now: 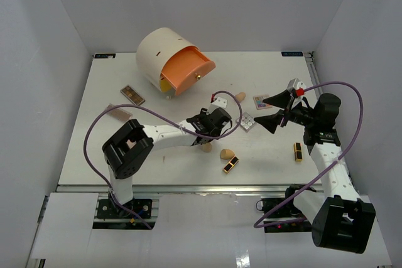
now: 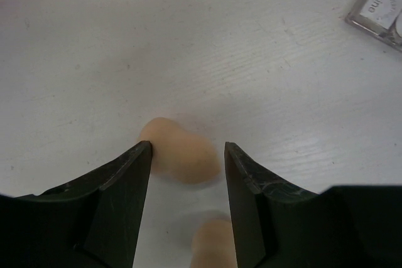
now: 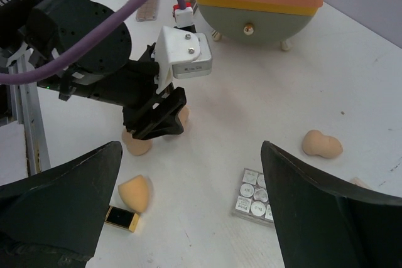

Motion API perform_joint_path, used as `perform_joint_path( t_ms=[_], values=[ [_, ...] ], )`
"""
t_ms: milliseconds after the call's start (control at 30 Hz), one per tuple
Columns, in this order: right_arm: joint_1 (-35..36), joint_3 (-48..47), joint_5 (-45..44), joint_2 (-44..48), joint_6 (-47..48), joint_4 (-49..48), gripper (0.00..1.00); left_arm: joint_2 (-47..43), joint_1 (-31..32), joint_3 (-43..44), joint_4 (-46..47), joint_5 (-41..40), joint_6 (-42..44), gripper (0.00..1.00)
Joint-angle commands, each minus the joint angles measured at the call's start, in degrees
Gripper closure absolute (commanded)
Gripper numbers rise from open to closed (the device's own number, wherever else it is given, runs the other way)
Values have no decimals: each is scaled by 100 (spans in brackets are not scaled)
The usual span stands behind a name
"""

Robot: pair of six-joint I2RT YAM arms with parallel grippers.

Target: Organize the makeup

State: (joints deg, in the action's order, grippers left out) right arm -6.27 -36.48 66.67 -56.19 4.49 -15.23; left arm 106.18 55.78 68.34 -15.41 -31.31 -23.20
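Top view, left arm: our left gripper (image 1: 208, 132) is down at the table mid-frame. A tan egg-shaped foam sponge (image 1: 206, 147) peeks out just below it.

Top view, right arm: our right gripper (image 1: 276, 112) hangs right of centre with its fingers spread wide, carrying nothing.

Top view, rest of the makeup: it's scattered loose. There's a slim black-and-gold rectangular case (image 1: 230, 166) at lower centre and a flat pinkish-tan rectangular palette (image 1: 132, 94) at left. The big cream cylindrical drawer unit with the orange front (image 1: 173, 61) sits at upper centre.

Left wrist view: the jaws are parted and straddle a tan waisted foam sponge (image 2: 179, 152) lying on the white table (image 2: 188, 42). The left finger looks just about touching it, and the right finger stands apart. Nothing is gripped yet.

Right wrist view: the fingers sit far apart in the lower corners. A small square clear palette of silver pans (image 3: 254, 196) lies on the table between them, untouched.

Step in hand: we reckon it's lining up the grab on that waisted sponge.

Next move: we'd pinch it gently, since foam will likely squash. Then we'd lift straight up, because the egg-shaped sponge sits just beside it and could get dragged.
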Motion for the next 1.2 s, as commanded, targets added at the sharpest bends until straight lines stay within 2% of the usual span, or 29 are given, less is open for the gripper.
perform_joint_path(
  t_ms=[0,133,400,533,600,733,967,1067,1167],
  values=[
    [-53,71,150,14,-83,-296,2,196,-88,194,-42,-35,70,41],
    [-85,71,162,20,-113,-314,2,362,-118,140,-125,117,54,46],
    [-146,99,213,31,-198,-396,2,252,-153,-28,-139,208,-4,85],
    [-157,106,206,49,-223,-428,2,-149,-153,37,-138,342,110,96],
    [-171,106,213,55,-229,-428,2,-291,-146,57,-138,527,164,99],
    [-189,106,222,81,-229,-428,2,-1144,-87,91,0,932,292,100],
    [-208,115,223,73,-232,-437,2,-2408,-123,492,163,999,715,100],
    [-208,115,223,73,-238,-437,2,-2572,-338,869,146,959,964,100],
    [-215,115,214,89,-238,-428,2,-2428,-1012,1414,-5,1280,1116,100]
  ],
)
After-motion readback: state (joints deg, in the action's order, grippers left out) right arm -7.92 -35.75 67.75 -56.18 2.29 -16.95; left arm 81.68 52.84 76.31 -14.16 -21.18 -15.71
